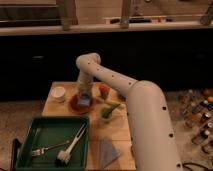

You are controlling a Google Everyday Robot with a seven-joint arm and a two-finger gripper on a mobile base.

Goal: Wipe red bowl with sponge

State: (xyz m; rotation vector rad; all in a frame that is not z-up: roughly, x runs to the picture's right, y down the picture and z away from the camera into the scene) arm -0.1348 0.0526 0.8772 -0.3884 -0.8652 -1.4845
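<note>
**Gripper shut, above the red dish**

The gripper (84, 97) hangs low over the shallow round red-orange bowl (74, 105), near the wooden table's (119, 134) far left edge. A small blue-grey rectangular block shows above the bowl right at its tip; whether anything is clamped cannot be told. A small white cup (58, 93) stands just left. A green plastic tray (30, 131) lies nearer.
</note>
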